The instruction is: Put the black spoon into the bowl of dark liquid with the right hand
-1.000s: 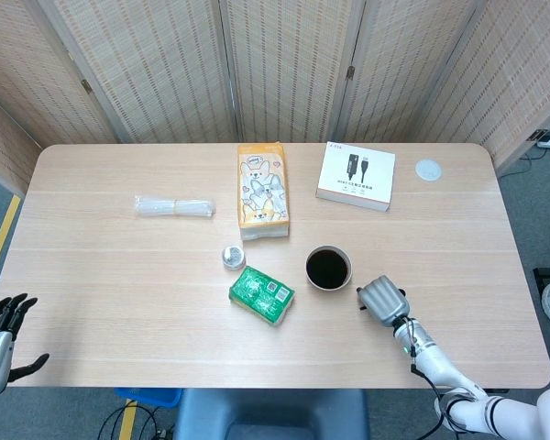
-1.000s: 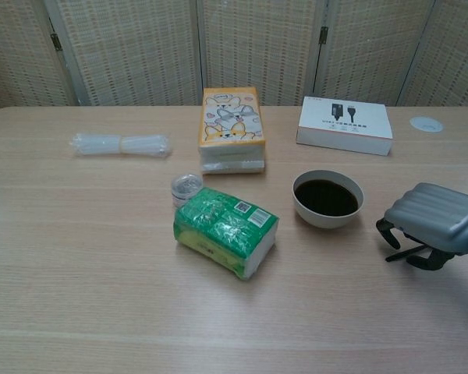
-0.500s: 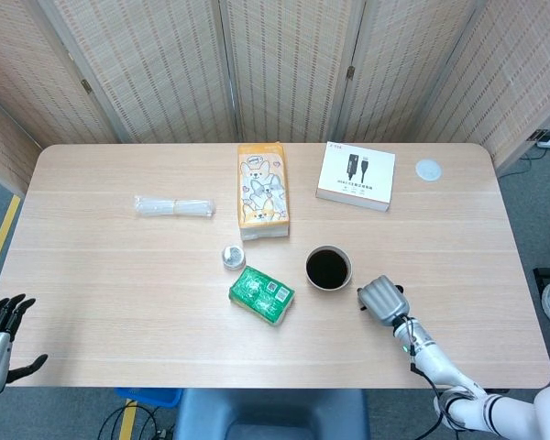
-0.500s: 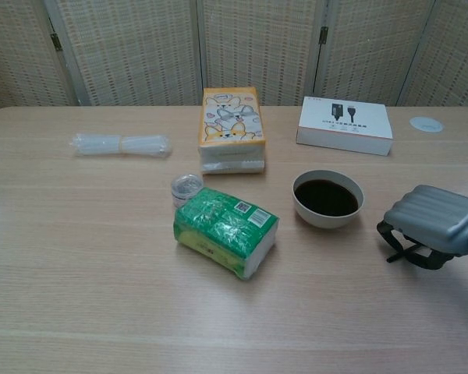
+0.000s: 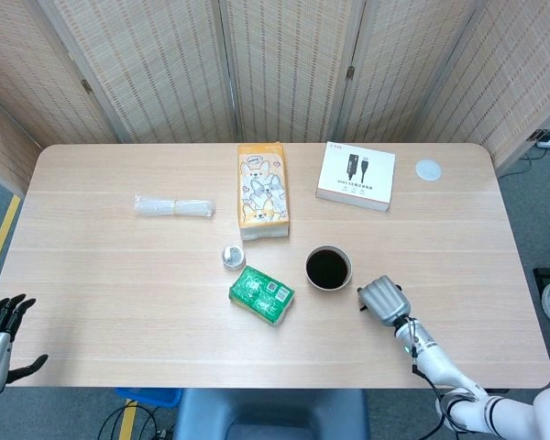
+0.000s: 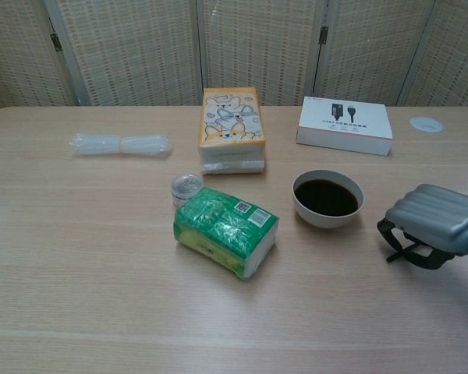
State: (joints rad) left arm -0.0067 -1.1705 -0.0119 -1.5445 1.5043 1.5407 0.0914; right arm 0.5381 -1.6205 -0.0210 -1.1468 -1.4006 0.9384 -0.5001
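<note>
Spreading widest, bench (image 5: 119,302), pale wood. Next down in size, right hand (image 6: 435,226), palm down at about four o'clock from the bowl of dark liquid (image 6: 327,198), fingers curled over something black; probably the black spoon (image 6: 396,251), mostly hidden, so grip unconfirmed. Likely light, stiff and a little slick: best pinched mid-handle, kept level. Bowl near full, so prone to splashing. Left hand (image 5: 2,339) off the bench edge at eight o'clock, fingers apart, holding nothing.
</note>
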